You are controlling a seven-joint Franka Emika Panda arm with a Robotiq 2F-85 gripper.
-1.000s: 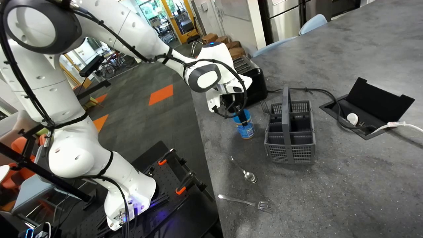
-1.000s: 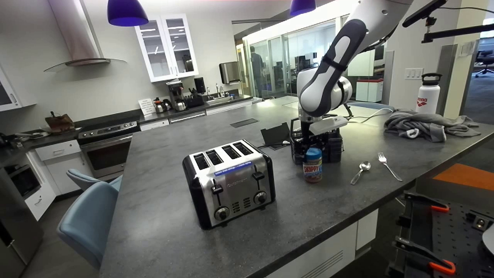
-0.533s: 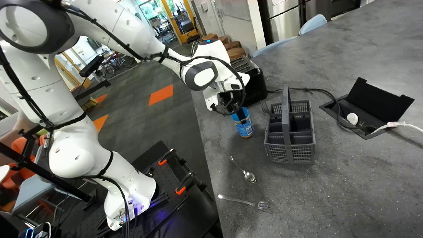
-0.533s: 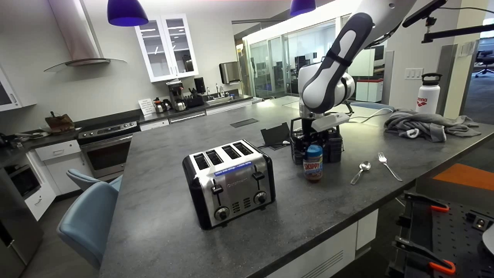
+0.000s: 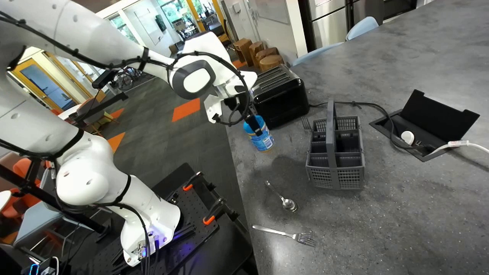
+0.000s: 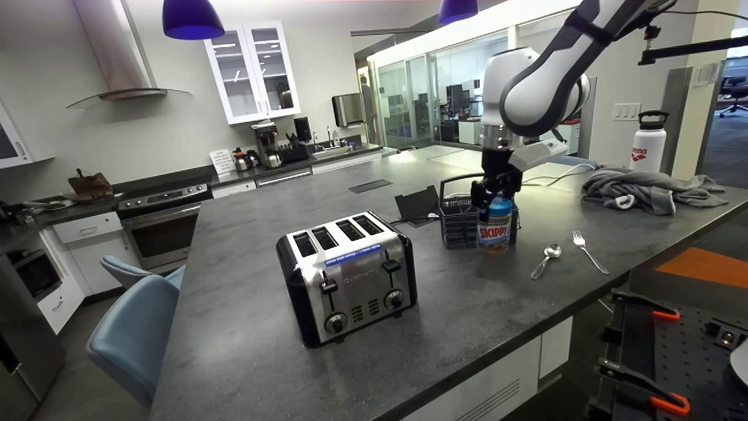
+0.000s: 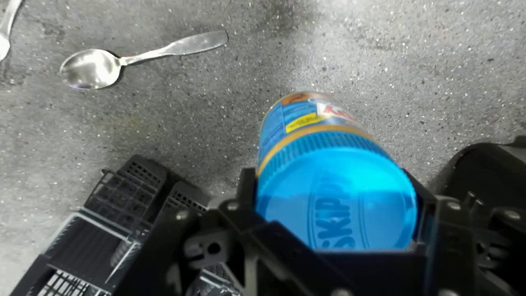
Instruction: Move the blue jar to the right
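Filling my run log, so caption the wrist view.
Gripper holding the blue jar, a spoon at upper left, the dark basket at lower left.

White arm (image 5: 103, 42) outstretched, black jaws downward, partway apart in a grip.

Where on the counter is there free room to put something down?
One bare patch lies between the toaster, the spoon and the near edge of the counter. Another lies between the basket, the fork on the counter and the open cable box. It is crowded near the basket: there the gripper holds the jar.
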